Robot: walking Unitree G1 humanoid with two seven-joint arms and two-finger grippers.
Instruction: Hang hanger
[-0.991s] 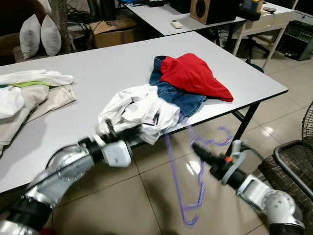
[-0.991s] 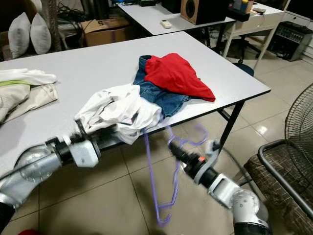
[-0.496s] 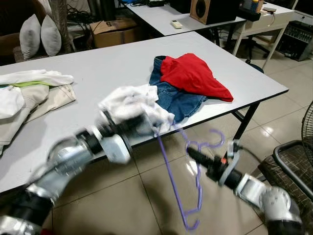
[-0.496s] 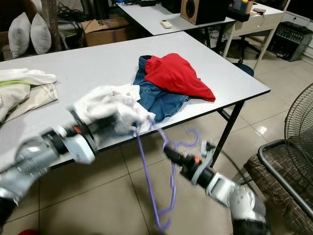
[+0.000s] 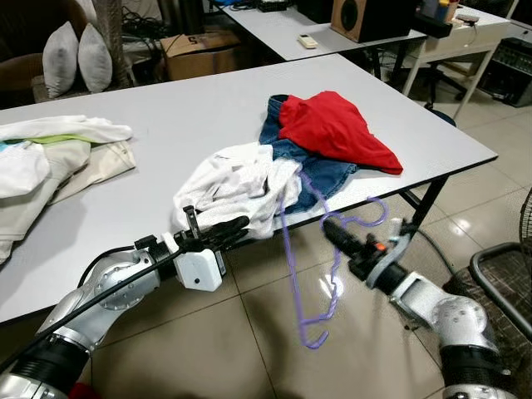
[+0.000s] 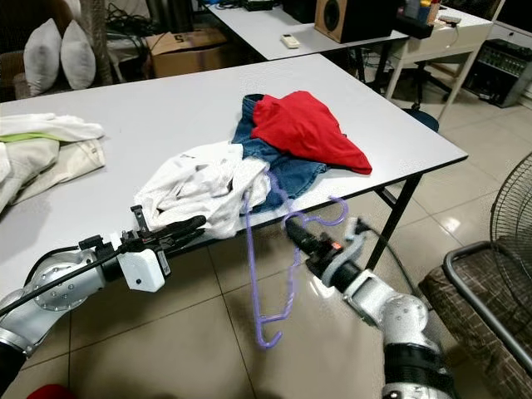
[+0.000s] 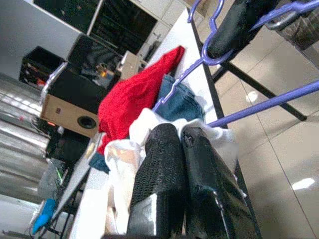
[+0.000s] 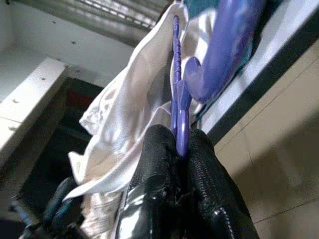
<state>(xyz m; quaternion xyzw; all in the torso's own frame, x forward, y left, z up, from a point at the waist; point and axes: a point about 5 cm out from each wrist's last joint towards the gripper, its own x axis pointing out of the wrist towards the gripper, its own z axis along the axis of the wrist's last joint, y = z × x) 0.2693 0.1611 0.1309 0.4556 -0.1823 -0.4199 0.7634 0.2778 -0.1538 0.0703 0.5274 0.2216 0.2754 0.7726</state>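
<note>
A purple hanger [image 5: 288, 249] hangs off the table's front edge, its hook [image 5: 370, 218] beside my right gripper [image 5: 331, 226]. That gripper is shut on the hanger's neck [image 8: 180, 124] below the table edge. One arm of the hanger runs up into the crumpled white shirt [image 5: 237, 183] lying at the edge of the grey table [image 5: 166, 108]. My left gripper [image 5: 237, 224] sits at the shirt's overhanging hem, its fingers [image 7: 159, 164] pressed together with white cloth around the tips.
Blue jeans [image 5: 320, 170] and a red garment [image 5: 332, 129] lie behind the shirt. Beige and white clothes [image 5: 50, 158] are piled at the table's left. A dark chair frame [image 5: 499, 278] stands on the tiled floor at right, and a second table [image 5: 274, 25] behind.
The white shirt still lies on the table edge. My right gripper moved the hanger, whose arm now reaches into the shirt. The camera shifted slightly.
</note>
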